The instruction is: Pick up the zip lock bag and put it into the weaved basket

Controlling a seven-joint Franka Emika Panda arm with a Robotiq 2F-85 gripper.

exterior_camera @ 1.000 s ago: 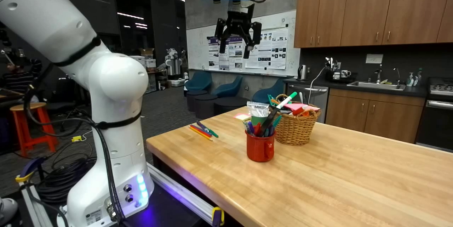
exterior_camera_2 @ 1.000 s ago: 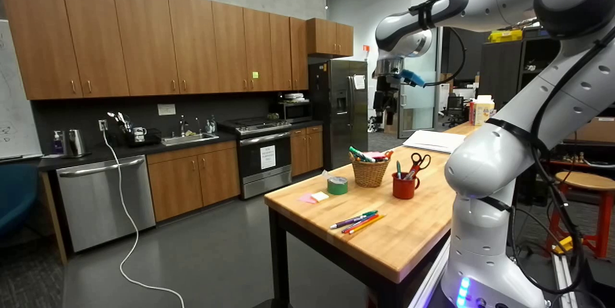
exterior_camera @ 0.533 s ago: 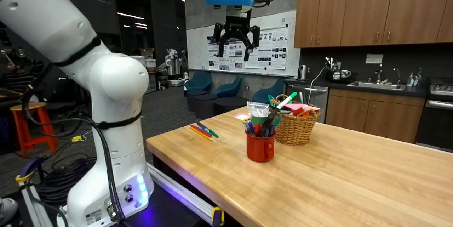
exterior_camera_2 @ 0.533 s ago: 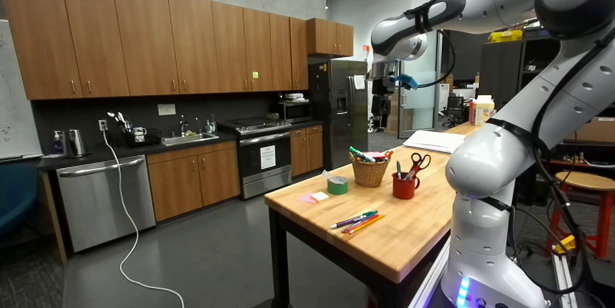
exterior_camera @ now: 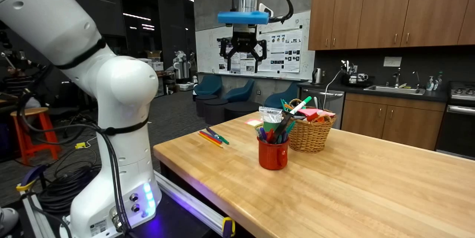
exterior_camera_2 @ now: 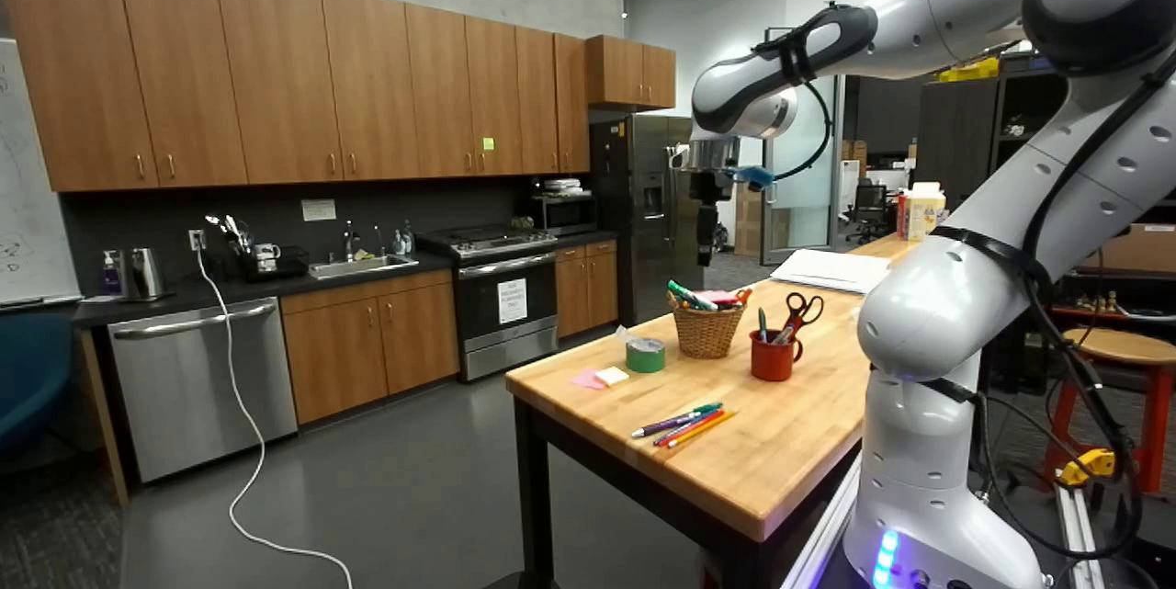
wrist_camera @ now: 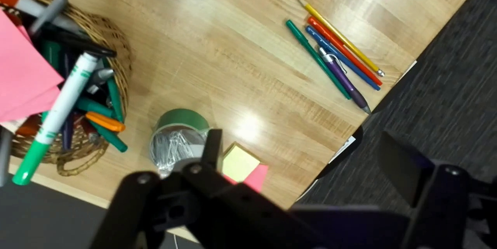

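The zip lock bag [exterior_camera: 270, 113] is clear plastic. In the wrist view the bag [wrist_camera: 172, 148] holds paper clips and sits in the ring of a green tape roll [wrist_camera: 182, 117] on the table. The tape roll also shows in an exterior view [exterior_camera_2: 646, 356]. The woven basket [exterior_camera: 311, 136] stands beside it, full of markers, pens and pink paper. It also shows in an exterior view [exterior_camera_2: 706, 334] and the wrist view [wrist_camera: 118, 43]. My gripper [exterior_camera: 242, 69] is open and empty, high above the table. In the wrist view one finger [wrist_camera: 212, 146] overlaps the bag's edge.
A red mug [exterior_camera: 273, 155] with pens and scissors stands near the basket. Sticky notes [exterior_camera_2: 610, 376] lie beside the tape roll. Several pens and a pencil [exterior_camera_2: 684, 424] lie near the table's edge. A paper stack [exterior_camera_2: 830, 270] lies farther along the table [exterior_camera: 352, 186].
My gripper has moved lower and turned to point more straight down. In an exterior view it has also shifted left. The bag, tape roll and basket have not moved.
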